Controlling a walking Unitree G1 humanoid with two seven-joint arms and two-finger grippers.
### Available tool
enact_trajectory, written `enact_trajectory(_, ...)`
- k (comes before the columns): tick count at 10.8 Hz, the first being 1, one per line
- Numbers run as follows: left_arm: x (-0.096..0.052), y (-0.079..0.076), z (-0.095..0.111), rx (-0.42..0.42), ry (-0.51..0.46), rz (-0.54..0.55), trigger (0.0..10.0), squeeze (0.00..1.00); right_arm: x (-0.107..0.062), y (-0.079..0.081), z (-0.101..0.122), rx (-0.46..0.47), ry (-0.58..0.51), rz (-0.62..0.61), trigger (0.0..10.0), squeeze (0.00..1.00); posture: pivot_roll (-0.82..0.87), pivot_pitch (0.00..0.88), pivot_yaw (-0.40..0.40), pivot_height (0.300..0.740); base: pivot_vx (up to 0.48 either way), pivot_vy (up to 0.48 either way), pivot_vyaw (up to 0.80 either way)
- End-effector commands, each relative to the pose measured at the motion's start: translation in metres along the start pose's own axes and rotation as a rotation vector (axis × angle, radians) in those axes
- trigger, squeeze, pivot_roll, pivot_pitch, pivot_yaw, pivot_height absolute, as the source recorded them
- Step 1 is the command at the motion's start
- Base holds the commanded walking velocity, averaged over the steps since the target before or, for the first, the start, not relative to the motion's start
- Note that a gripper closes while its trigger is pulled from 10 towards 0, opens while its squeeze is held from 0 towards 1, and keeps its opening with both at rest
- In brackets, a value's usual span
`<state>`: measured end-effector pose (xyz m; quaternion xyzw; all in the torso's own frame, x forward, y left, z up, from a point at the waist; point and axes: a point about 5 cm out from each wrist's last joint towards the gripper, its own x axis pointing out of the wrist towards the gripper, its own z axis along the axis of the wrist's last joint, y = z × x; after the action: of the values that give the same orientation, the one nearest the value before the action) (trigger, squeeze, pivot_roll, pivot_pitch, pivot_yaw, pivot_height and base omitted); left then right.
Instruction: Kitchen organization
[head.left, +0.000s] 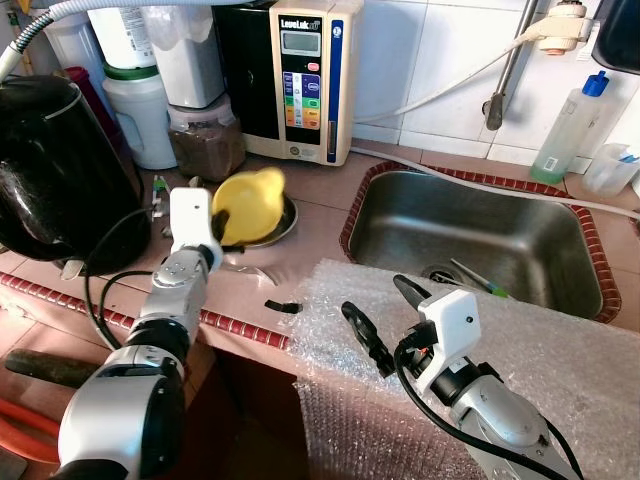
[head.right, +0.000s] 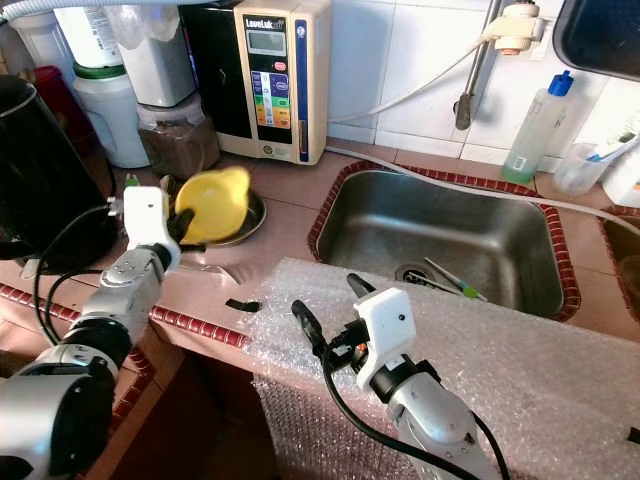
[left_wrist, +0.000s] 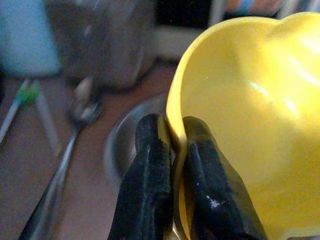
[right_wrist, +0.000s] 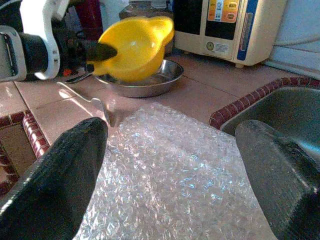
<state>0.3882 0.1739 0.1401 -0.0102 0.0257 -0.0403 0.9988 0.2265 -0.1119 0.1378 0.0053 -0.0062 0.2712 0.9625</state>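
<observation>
Left eye view: left gripper (head.left: 226, 232) pinches yellow bowl (head.left: 250, 203) rim, right gripper (head.left: 385, 318) wide; "LeveLuk" unit (head.left: 303, 78) top centre.

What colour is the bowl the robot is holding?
Yellow. The bowl in the left gripper shows best in the right wrist view.

White tiles cover the wall (head.left: 440, 60) behind a reddish tiled counter (head.left: 320, 215). A steel sink (head.left: 480, 235) is set into the counter, and a white water machine (head.left: 305, 75) stands against the wall. Daylight falls on everything.
</observation>
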Motion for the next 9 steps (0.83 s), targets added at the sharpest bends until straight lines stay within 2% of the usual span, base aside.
enact_trajectory(1, 0.002, -0.008, 0.018, -0.009, -0.116, -0.068, 0.0, 0.0, 0.002, -0.006, 0.004, -0.006, -0.026, -0.043, 10.0, 0.0, -0.02, 0.0, 0.057, 0.74, 0.0, 0.0, 0.0)
enact_trajectory(2, 0.001, -0.024, 0.033, 0.053, -0.232, -0.185, 0.0, 0.0, 0.004, -0.015, 0.013, -0.021, -0.071, -0.097, 10.0, 0.0, -0.02, 0.0, 0.06, 0.74, 0.0, 0.0, 0.0)
enact_trajectory(3, 0.0, -0.036, 0.04, 0.067, -0.28, -0.25, 0.0, 0.0, 0.005, -0.023, 0.021, 0.006, -0.114, -0.143, 10.0, 0.0, -0.02, 0.0, 0.061, 0.74, 0.0, 0.0, 0.0)
enact_trajectory(4, -0.005, -0.058, 0.044, 0.136, -0.349, -0.386, 0.0, 0.0, 0.006, -0.031, 0.03, 0.028, -0.159, -0.189, 10.0, 0.0, -0.02, 0.0, 0.064, 0.74, 0.0, 0.0, 0.0)
enact_trajectory(7, -0.017, -0.088, 0.037, 0.213, -0.396, -0.563, 0.0, 0.0, 0.014, -0.032, 0.04, 0.077, -0.216, -0.223, 10.0, 0.0, -0.02, 0.0, 0.064, 0.74, 0.0, 0.0, 0.0)
enact_trajectory(9, -0.025, -0.1, 0.033, 0.209, -0.42, -0.646, 0.0, 0.0, 0.022, -0.035, 0.042, 0.094, -0.235, -0.254, 10.0, 0.0, -0.02, 0.0, 0.059, 0.74, 0.0, 0.0, 0.0)
